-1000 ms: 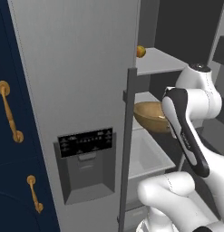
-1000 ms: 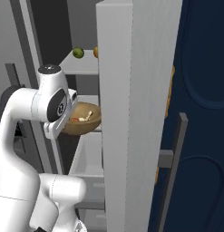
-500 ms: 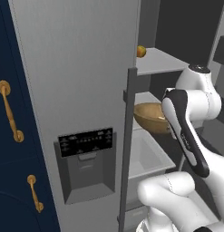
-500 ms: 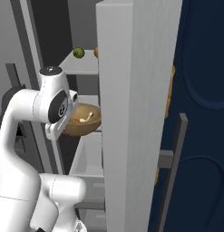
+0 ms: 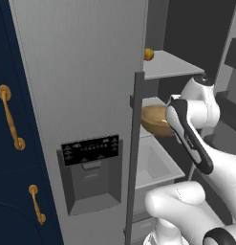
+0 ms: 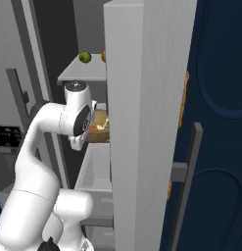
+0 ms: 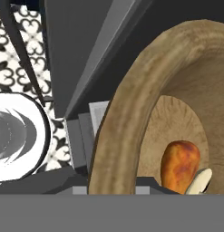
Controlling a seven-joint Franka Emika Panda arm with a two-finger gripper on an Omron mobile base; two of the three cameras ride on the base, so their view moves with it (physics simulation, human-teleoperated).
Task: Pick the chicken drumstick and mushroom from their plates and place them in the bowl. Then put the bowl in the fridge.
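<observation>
The wooden bowl hangs inside the open fridge, just above a middle shelf. In the right base view the bowl shows between my arm and the fridge door. My gripper is shut on the bowl's near rim, and my wrist hides its fingers. In the hand view the thick rim of the bowl runs close past the camera. Inside lie the golden-brown chicken drumstick and, beside it, the pale mushroom. The plates are out of view.
The upper fridge shelf carries an orange fruit and a green one. A light grey drawer sits below the bowl. Navy cabinets with brass handles flank the fridge, whose door edge stands close beside my arm.
My arm has dipped and reached slightly deeper into the fridge, carrying the bowl a little further in. The grip on the rim is unchanged.
</observation>
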